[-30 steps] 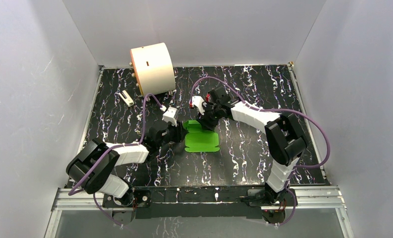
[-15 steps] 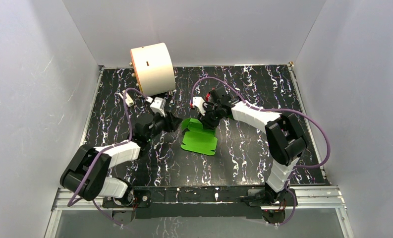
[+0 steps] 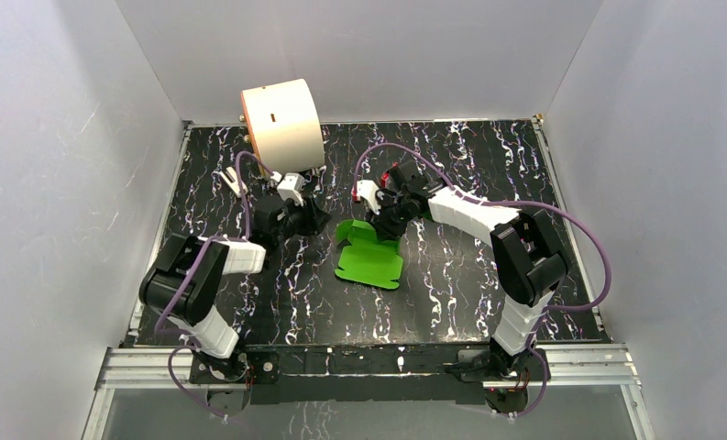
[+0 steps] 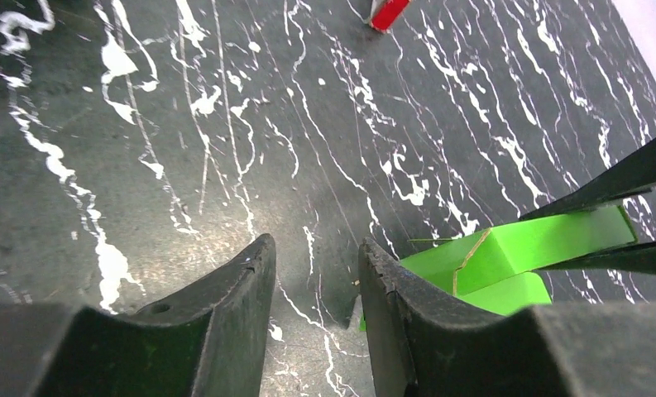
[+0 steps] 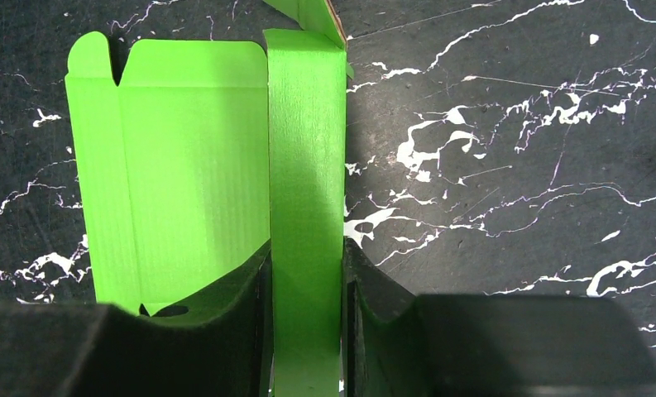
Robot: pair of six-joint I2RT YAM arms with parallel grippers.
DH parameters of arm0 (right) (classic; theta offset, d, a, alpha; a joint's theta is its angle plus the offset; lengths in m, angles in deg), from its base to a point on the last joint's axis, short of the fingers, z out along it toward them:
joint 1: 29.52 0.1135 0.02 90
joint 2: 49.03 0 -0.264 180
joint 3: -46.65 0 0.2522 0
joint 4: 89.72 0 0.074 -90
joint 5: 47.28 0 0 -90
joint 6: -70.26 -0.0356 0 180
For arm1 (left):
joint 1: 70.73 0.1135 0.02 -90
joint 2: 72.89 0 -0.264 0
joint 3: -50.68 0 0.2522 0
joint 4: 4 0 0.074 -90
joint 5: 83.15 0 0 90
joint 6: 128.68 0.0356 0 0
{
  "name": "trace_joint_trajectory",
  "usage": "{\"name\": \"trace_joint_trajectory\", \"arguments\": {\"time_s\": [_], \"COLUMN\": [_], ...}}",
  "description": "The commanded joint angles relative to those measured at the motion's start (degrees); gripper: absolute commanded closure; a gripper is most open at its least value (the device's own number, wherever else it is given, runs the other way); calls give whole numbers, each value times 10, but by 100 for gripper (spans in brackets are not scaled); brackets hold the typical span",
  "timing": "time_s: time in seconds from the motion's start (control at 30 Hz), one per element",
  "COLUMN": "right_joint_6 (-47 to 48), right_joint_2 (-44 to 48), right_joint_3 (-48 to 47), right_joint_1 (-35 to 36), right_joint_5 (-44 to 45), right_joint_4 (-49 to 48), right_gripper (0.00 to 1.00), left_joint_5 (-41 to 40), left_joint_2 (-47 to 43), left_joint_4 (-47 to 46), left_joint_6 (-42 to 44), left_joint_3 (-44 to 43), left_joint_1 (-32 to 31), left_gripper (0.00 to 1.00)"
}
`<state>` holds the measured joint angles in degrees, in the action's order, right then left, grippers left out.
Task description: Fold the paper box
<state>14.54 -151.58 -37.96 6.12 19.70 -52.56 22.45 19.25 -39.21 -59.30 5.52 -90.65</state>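
The paper box (image 3: 369,260) is a bright green creased sheet lying partly unfolded on the black marbled table. My right gripper (image 3: 386,225) sits at its far edge. In the right wrist view the gripper (image 5: 306,258) is shut on a narrow raised panel of the paper box (image 5: 306,141), with the wide flat panel spread out to the left. My left gripper (image 3: 314,218) is to the left of the box and apart from it. Its jaws (image 4: 312,258) are open with only table between them, and the paper box (image 4: 523,245) shows at the right.
A large cream cylinder (image 3: 281,126) lies at the back left, just behind the left gripper. A small white part (image 3: 234,181) lies at the table's left. A small red block (image 4: 388,11) sits further off. White walls enclose the table.
My left arm has pulled back and left, away from the box toward the cylinder. The right gripper has closed on the box's raised panel, and the sheet has turned slightly.
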Motion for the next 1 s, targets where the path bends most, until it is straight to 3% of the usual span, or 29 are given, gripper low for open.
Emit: {"name": "trace_joint_trajectory", "arguments": {"time_s": [0.0,0.2,0.57,0.97], "right_joint_6": [9,6,-6,-13], "right_joint_2": [17,17,22,36], "right_joint_3": [-21,-23,-12,4], "right_joint_1": [-1,-1,1,7], "right_joint_5": [-12,-5,18,25], "right_joint_4": [9,6,-14,-32], "right_gripper": [66,67,68,69], "left_joint_5": [64,138,183,148], "left_joint_2": [23,37,10,-1], "left_joint_4": [-16,-15,-14,-13], "left_joint_6": [9,10,17,35], "left_joint_3": [-30,-32,-9,-2], "left_joint_1": [2,-2,-25,-64], "left_gripper": [61,61,64,66]}}
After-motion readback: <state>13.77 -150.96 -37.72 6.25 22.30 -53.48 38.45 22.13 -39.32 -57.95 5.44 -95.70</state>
